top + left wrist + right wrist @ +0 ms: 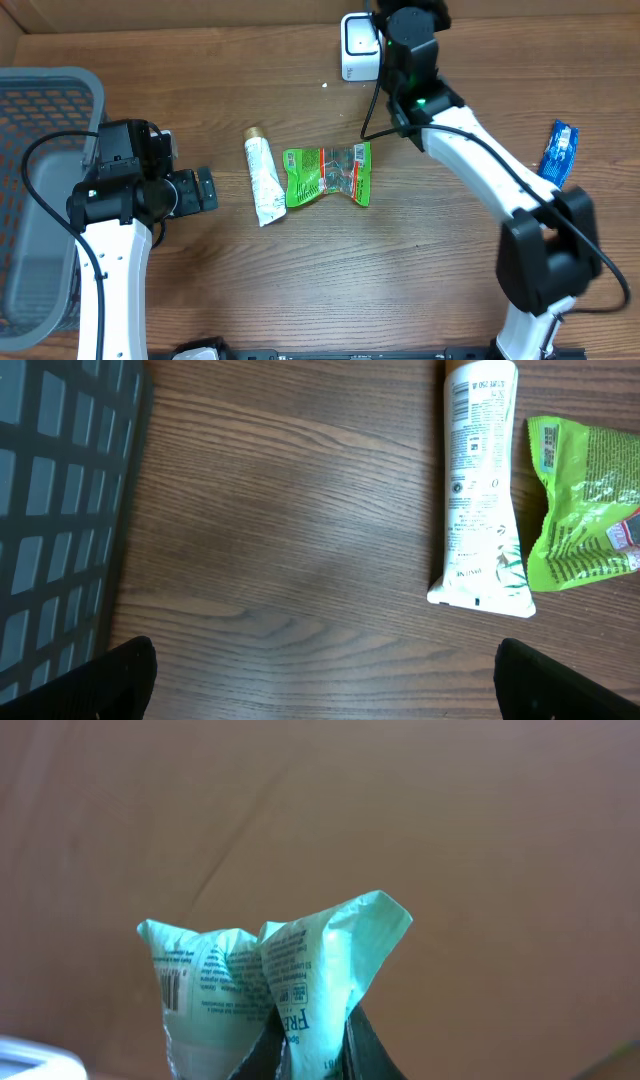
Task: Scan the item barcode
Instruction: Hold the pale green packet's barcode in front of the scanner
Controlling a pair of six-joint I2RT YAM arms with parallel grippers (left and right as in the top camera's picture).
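Well, my right hand [310, 1045] is pinched nearly shut on a pale green packet [290, 970] — the two dark fingers [365, 1042] clamp its lower edge and the crumpled top fans out above them. A barcode [172, 990] shows on the packet's left lobe, running upright beside some small print. From my right wrist I catch only a white corner low on the left, and I cannot tell from that view what it is. From above, my right arm reaches to the far edge of the table [400, 270], with the wrist just beside the white scanner [357, 45]; the packet is out of that camera's frame.

My left hand [195, 190] is spread wide and holds nothing — it hangs well above bare wood, its tips pointing toward the middle of the table. Just beyond it lies a white tube [262, 180], cap end away from me. A bright green snack bag [328, 175] lies flat close against the tube's right side, though I cannot tell whether they touch. A grey mesh basket [60, 72] stands at the left edge, beside my left arm. Far off to the right, well apart from everything else, a blue packet [562, 152] lies on the wood.
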